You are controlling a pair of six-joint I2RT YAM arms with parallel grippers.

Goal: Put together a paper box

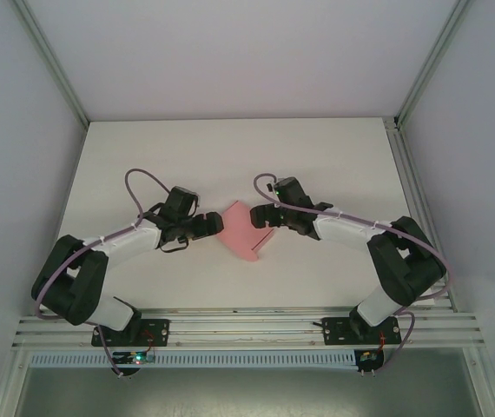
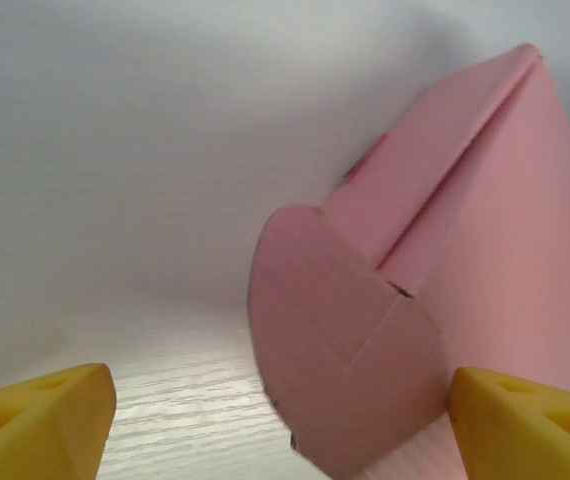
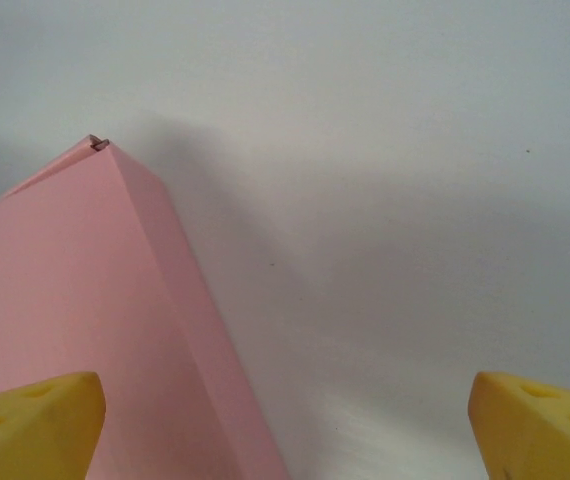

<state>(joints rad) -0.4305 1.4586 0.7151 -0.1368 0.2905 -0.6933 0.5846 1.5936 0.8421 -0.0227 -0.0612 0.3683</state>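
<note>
Card, pink and already folded into a shallow body, lies on the white counter (image 1: 317, 156) in the gap between my two arms: the paper box (image 1: 246, 230) has one set of jaws on each side of it, facing each other across it. My left jaws stand wide with nothing in them. Their yellow fingertips (image 2: 35, 420) are far apart, and just ahead, toward the right-hand finger, stands the box's rounded end flap (image 2: 345, 340), not tucked in. Beyond the flap the body runs away from these jaws, slanting up and to the right along a crease, so I judge its long axis lies slantwise across their reach. My right jaws are wide as well and hold nothing. From them the box sits off to the left, one long edge leading away from the left-hand finger to a far corner (image 3: 98, 145), while most of their gap looks onto bare counter. Both arms are close to the box, but the open flap faces the left jaws, so I judge that side better placed to close it, with the right jaws needing to shift leftward to steady the body.
</note>
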